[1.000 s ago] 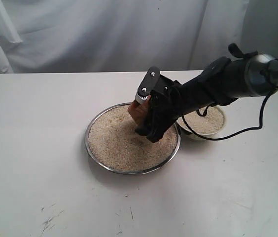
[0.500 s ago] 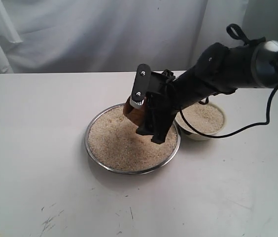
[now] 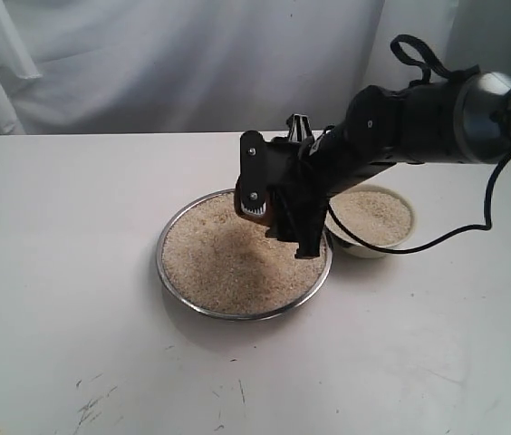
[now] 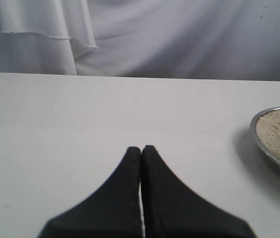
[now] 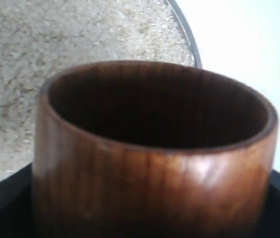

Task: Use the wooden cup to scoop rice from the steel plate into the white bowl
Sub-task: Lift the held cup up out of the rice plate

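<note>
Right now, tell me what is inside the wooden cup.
The wooden cup, held by the right gripper, shows only its dark upper inner wall, bare of grains. Its near rim covers the bottom, so any grains lying there cannot be seen.

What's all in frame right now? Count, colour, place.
steel plate: 1, shiny silver, mid-table
rice: pale beige, fills the plate; more in the bowl
white bowl: 1, cream-white, on the table beside the plate
wooden cup: 1, reddish-brown with a dark inside, held over the plate
table: 1, white, under everything
curtain: white cloth, behind the table
right gripper: 1, black, clamped on the cup over the plate
left gripper: 1, black, closed and empty, over bare table near the plate
</note>
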`<move>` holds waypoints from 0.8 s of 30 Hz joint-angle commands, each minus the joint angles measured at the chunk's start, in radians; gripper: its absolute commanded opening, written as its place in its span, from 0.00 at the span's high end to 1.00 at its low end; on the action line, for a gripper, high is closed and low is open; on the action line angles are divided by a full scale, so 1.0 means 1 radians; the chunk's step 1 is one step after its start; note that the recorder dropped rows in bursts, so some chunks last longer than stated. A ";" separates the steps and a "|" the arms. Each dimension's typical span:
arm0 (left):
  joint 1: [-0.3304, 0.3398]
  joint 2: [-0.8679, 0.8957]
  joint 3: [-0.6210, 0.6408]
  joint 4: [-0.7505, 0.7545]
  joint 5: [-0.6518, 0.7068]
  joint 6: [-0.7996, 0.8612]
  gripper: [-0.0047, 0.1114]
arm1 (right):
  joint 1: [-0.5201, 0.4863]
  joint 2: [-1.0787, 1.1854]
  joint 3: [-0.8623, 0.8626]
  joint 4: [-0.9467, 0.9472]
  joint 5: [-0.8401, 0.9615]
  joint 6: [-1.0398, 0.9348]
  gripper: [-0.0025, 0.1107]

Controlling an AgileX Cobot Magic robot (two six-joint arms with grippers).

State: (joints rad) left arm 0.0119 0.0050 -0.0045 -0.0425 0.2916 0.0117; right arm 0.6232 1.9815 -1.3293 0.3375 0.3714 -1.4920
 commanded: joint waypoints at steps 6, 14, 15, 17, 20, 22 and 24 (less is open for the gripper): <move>-0.002 -0.005 0.005 -0.001 -0.006 -0.003 0.96 | -0.015 -0.012 -0.006 -0.161 -0.102 0.000 0.98; -0.002 -0.005 0.005 -0.001 -0.006 -0.003 0.96 | 0.006 -0.012 -0.006 -0.531 -0.052 0.010 0.98; -0.002 -0.005 0.005 -0.001 -0.006 -0.003 0.96 | 0.011 -0.012 -0.006 -0.575 -0.052 0.030 0.98; -0.002 -0.005 0.005 -0.001 -0.006 -0.003 0.96 | 0.021 -0.012 -0.006 -0.640 -0.044 0.069 0.98; -0.002 -0.005 0.005 -0.001 -0.006 -0.003 0.96 | 0.035 -0.012 -0.006 -0.745 -0.025 0.099 0.98; -0.002 -0.005 0.005 -0.001 -0.006 -0.003 0.96 | 0.039 -0.012 -0.006 -0.816 -0.021 0.124 0.98; -0.002 -0.005 0.005 -0.001 -0.006 -0.003 0.96 | 0.043 -0.012 -0.006 -0.882 -0.021 0.155 0.98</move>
State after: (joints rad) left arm 0.0119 0.0050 -0.0045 -0.0425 0.2916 0.0117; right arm 0.6611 1.9815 -1.3293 -0.4453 0.3490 -1.3823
